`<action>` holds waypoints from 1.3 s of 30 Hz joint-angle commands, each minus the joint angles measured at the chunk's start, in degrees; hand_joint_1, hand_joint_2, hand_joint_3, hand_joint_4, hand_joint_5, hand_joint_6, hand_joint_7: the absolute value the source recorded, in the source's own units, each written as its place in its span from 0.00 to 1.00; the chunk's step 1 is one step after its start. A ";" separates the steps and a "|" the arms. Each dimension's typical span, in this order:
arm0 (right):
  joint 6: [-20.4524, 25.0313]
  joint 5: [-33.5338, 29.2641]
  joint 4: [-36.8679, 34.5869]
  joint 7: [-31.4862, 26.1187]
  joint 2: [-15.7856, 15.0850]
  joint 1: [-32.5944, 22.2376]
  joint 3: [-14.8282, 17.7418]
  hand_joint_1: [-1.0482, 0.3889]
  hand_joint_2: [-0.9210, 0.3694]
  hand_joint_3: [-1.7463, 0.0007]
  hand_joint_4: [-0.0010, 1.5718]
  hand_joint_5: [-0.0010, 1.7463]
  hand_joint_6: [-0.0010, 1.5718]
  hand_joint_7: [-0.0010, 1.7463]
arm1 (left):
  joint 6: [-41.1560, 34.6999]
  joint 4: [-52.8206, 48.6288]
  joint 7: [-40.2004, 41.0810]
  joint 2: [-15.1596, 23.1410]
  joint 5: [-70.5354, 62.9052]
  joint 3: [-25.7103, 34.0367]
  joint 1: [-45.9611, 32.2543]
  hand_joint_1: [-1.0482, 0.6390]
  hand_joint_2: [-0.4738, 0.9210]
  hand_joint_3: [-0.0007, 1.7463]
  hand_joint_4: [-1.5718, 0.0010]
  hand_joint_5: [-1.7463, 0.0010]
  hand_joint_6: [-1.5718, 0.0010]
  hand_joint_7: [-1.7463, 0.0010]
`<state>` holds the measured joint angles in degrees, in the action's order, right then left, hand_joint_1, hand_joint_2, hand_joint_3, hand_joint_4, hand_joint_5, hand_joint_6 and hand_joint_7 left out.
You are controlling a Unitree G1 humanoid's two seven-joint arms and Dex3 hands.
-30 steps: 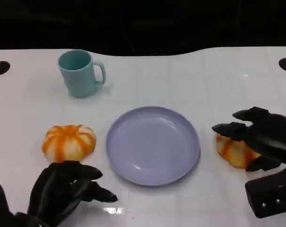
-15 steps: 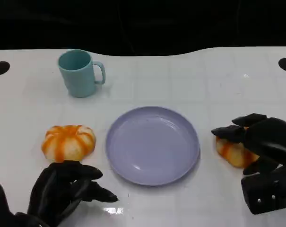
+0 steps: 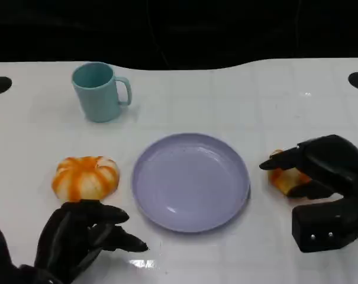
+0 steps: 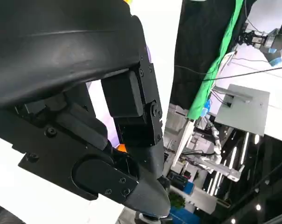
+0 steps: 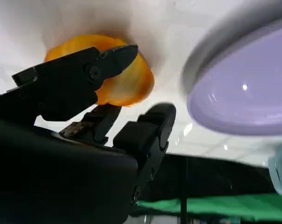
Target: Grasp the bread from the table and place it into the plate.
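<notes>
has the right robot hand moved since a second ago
Yes. The right robot hand has come down over the bread and shifted left, nearer the purple plate, which has stayed put.

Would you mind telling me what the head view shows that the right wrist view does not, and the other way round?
Head view alone: a second orange-striped bread left of the plate, and the left hand. Right wrist view alone: a close look from table level, with fingers reaching across the bread. Both share the right hand, the bread by it and the purple plate.
</notes>
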<state>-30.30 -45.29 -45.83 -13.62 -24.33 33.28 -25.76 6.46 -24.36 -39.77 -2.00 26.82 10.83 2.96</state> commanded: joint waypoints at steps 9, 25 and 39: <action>-6.83 -0.23 -6.79 -11.81 -0.57 3.26 -1.17 0.77 0.31 0.56 0.62 0.98 0.82 0.35 | -0.66 1.76 1.47 0.45 -0.09 -0.25 -1.51 0.03 0.90 0.00 0.00 0.86 0.01 1.00; -10.33 0.96 -9.04 -21.73 0.54 4.05 -0.64 0.79 0.58 0.20 0.65 1.00 0.62 0.79 | 0.09 1.86 1.90 0.35 -0.61 -0.58 -1.67 0.04 0.90 0.00 0.00 0.86 0.01 1.00; -12.85 6.95 0.29 -14.05 2.41 2.17 2.58 0.80 0.61 0.16 0.66 1.00 0.58 0.87 | 0.16 1.64 2.02 0.45 -0.35 -0.72 -1.64 0.04 0.90 0.00 0.00 0.87 0.01 1.00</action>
<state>-42.98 -39.49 -47.52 -29.20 -22.08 35.99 -23.98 6.25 -23.04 -38.31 -2.12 26.71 9.83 1.66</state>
